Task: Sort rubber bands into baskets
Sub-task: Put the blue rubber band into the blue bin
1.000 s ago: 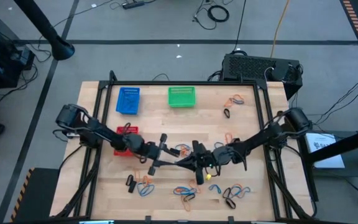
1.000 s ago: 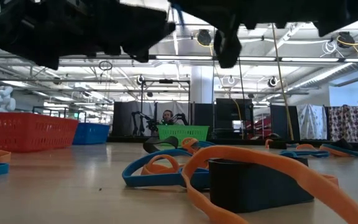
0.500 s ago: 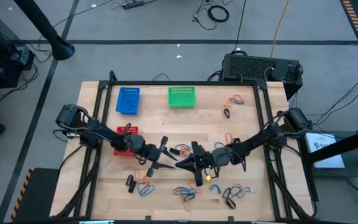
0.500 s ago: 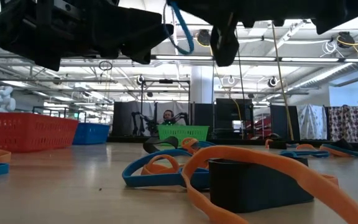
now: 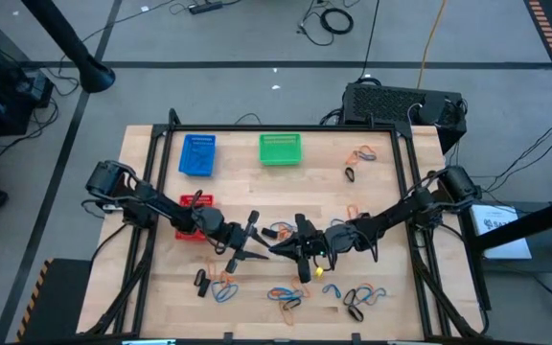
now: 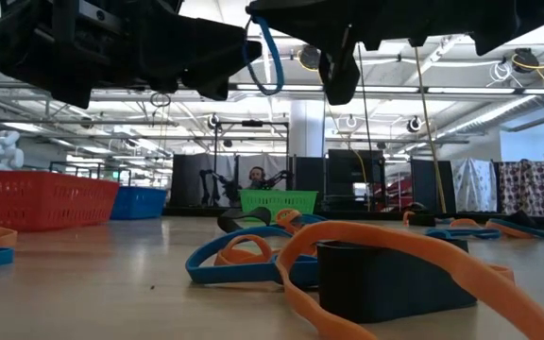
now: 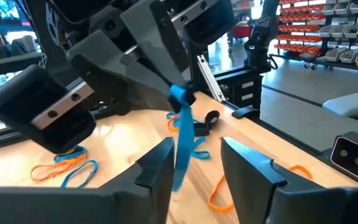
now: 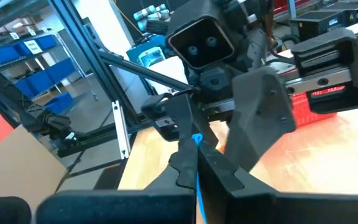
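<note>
One camera looks straight down on my tabletop point(image 5: 372, 206); another sits level at its surface. My wrist cameras face each other closely, sharing the blue band point(image 7: 180, 134).

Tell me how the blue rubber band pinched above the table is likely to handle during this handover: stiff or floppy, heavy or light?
Probably floppy: the blue rubber band hangs limp in a long loop from the right gripper. Likely very light, since that thin pinch alone holds it. It may sway or slip as the left gripper, fingers apart around it, takes hold.
</note>
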`<state>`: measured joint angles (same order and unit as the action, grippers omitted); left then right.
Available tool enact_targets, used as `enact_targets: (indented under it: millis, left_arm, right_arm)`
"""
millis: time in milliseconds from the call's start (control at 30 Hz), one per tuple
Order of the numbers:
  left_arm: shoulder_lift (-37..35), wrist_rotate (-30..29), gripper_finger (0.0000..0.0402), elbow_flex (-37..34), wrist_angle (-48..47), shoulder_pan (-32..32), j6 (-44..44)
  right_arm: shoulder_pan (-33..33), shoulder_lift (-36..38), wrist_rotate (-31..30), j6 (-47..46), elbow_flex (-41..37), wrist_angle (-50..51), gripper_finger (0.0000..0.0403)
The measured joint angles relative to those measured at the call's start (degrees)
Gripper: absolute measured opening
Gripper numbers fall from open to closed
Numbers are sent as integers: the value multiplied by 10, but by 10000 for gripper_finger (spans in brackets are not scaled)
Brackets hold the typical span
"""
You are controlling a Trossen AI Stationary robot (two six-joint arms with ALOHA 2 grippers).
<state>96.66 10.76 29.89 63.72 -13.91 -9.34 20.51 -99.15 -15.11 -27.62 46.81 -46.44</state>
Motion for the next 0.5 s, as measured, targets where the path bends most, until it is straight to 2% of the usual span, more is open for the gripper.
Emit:
enact_targets:
  millis: [200,367,500]
  left_arm:
    - [0,-9,81,0,0,0,0]
    - [0,-11,17,0,0,3,0]
    - [0,-20,9,0,-2,10,15]
  right_arm:
    - [-2,0,2,0,0,0,0]
    - [-2,0,5,18,0,8,0]
    - [-2,0,5,15,0,15,9]
